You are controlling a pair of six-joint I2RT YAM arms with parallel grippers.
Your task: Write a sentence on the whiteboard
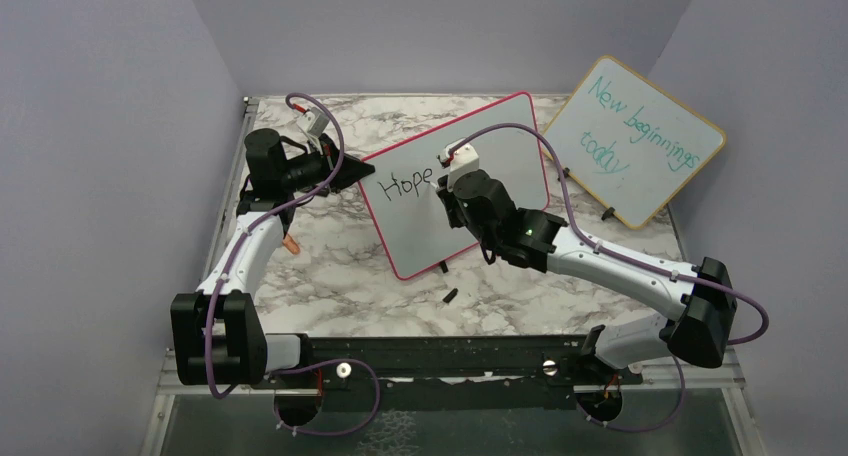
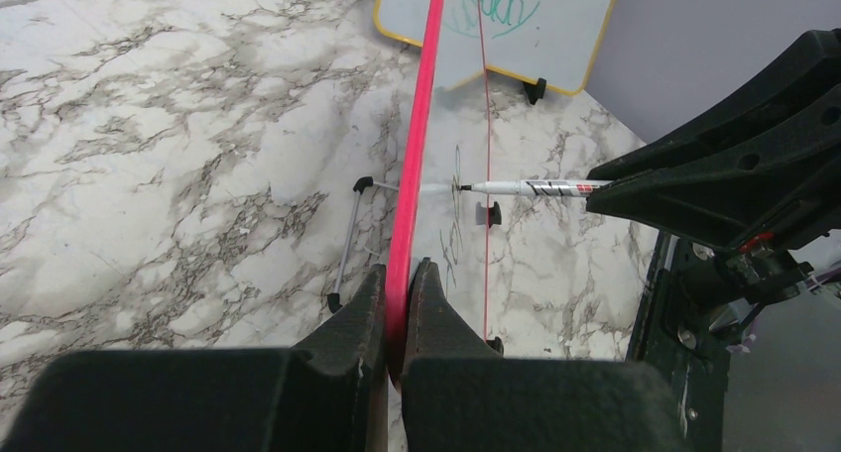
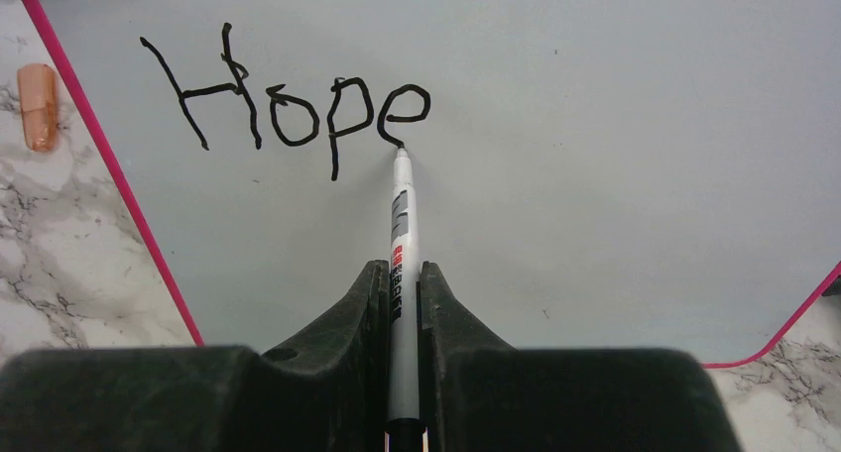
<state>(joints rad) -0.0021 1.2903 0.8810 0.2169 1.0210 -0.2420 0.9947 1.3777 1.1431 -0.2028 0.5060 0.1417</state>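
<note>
Now the whiteboard (image 1: 470, 176) stands tilted on its small black feet near the middle of the marble surface (image 1: 330, 276), its pink-red frame turned at an angle to the arms. The left claw (image 1: 358, 171) is closed on the board's left edge; in the left wrist view both fingers (image 2: 347, 323) press against the pink frame (image 2: 421, 125) from either side.

The right claw (image 3: 402, 274) is clamped on a white marker (image 3: 402, 224), which runs straight out between the fingers. Its tip touches the board at the foot of the last letter. Of the sentence (image 3: 288, 100), only the black word "Hope" is written, high on the left part of the board, and the white area to its right and below it is bare. From the left wrist, the marker (image 2: 526, 187) meets the board face nearly square on.

A second board (image 1: 635, 141) with a wooden frame and teal writing leans at the far right, close beside the whiteboard. A small peach-coloured piece (image 1: 291, 244) lies on the surface just left of the whiteboard's lower edge, and a small dark piece (image 1: 450, 296) lies in front of the board, near its foot.
</note>
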